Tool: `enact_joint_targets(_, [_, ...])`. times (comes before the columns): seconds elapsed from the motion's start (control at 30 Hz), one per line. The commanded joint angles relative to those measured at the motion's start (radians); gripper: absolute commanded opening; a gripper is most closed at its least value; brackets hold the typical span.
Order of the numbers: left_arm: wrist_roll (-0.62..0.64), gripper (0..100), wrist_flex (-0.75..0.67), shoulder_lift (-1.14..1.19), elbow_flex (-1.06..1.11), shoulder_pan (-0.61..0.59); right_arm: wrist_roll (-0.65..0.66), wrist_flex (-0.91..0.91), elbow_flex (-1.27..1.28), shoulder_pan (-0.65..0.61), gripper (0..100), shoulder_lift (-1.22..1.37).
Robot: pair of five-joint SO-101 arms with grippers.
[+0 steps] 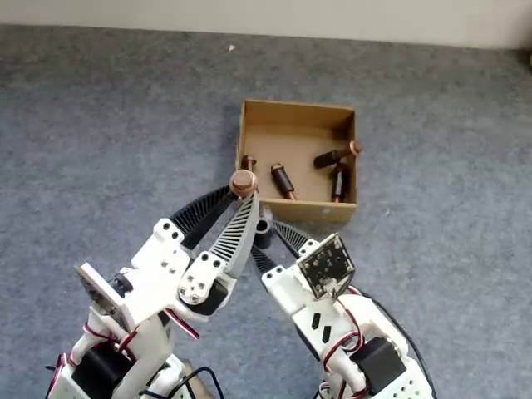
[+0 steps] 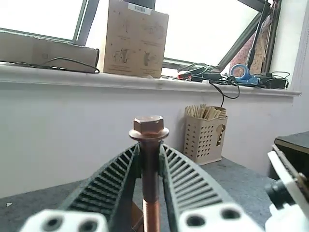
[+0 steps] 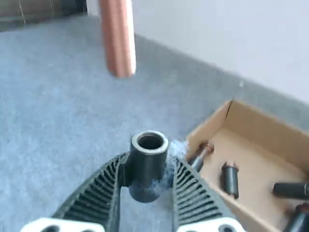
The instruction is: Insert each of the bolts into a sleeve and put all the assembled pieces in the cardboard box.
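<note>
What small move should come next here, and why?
Probably shift the bolt until its tip is centred over the sleeve. The left gripper holds the bolt upright, head up; the right gripper holds the sleeve, open end up; the tip hangs above it, apart and seemingly off-centre.

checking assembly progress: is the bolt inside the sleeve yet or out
Out. The bolt, upright in the left gripper, hangs with its tip above the sleeve in the right gripper; the sleeve's bore shows empty.

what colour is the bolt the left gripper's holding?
The bolt is copper-coloured, hex head and shank alike. It shows best in the left wrist view.
</note>
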Motion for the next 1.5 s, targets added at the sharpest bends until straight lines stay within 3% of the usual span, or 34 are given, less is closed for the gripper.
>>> enact_joint_targets(0.0, [0.011,1,-0.023,-0.007,-0.004,0.065,0.012,-0.068,-0.047,-0.005,0.5,-0.019])
enact_joint_targets(0.2, [0.006,1,-0.012,-0.008,0.050,0.105,0.012,-0.068,-0.030,0.036,0.5,-0.019])
enact_joint_targets(0.43, [0.005,1,-0.015,-0.008,0.102,0.008,0.012,-0.064,-0.033,0.053,0.5,-0.019])
enact_joint_targets(0.73, [0.005,1,-0.107,-0.008,0.166,-0.004,0.015,-0.064,-0.036,0.051,0.5,-0.019])
enact_joint_targets(1.47, [0.005,1,-0.117,-0.008,0.101,-0.004,0.072,-0.061,-0.028,0.015,0.5,-0.019])
